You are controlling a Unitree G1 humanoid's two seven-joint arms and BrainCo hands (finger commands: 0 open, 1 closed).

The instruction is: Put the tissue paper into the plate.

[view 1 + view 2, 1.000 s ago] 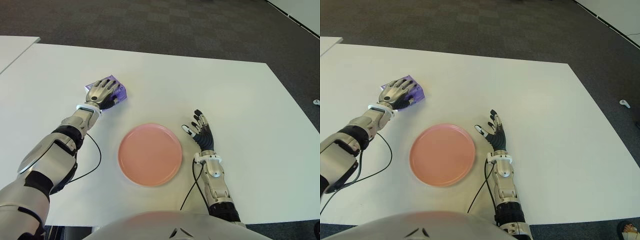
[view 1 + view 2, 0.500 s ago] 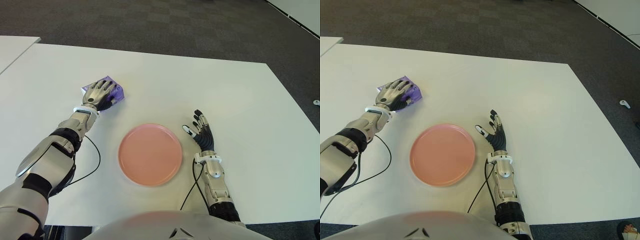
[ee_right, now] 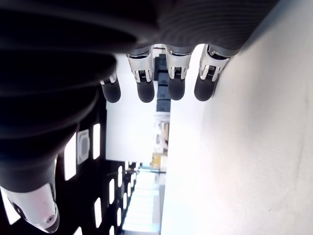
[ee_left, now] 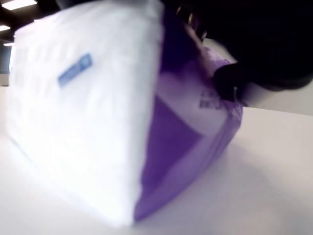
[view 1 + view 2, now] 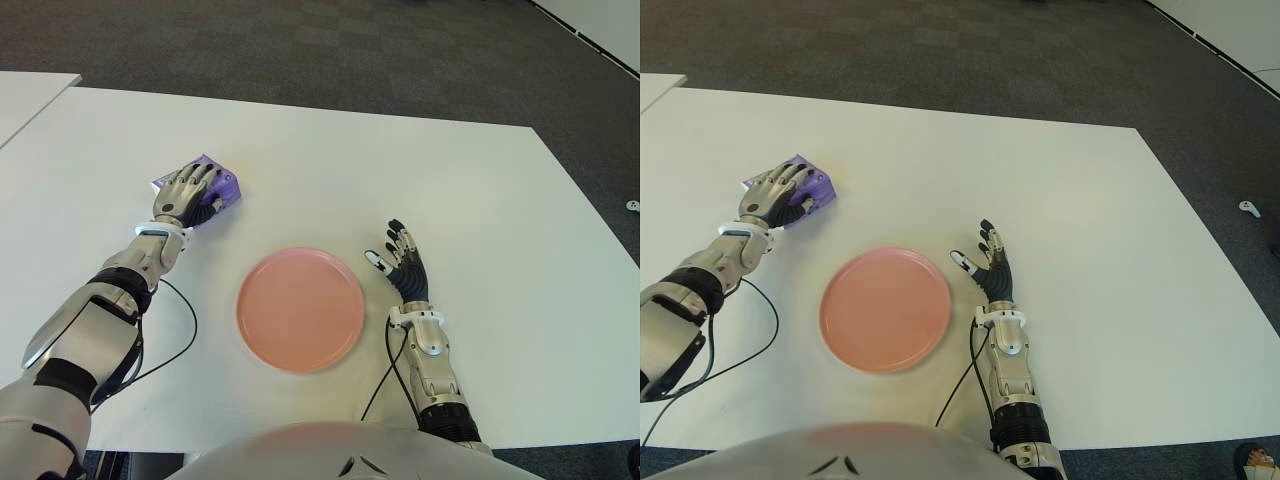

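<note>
Grasping is judged to be the step in hand: the tissue paper (image 5: 218, 186), a purple and white pack lying on the table (image 5: 420, 170), is covered by the open fingers (image 5: 200, 181) of the left hand (image 5: 188, 194). The pack must next be lifted and carried to the pink plate (image 5: 300, 309), well apart from those fingers. The right hand (image 5: 403, 267) is seen beside the plate on its right, fingers spread and empty.

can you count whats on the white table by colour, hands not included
purple: 1, the tissue pack under the left hand
pink: 1, the empty plate, to the left of the open right hand
total: 2 things on the table
</note>
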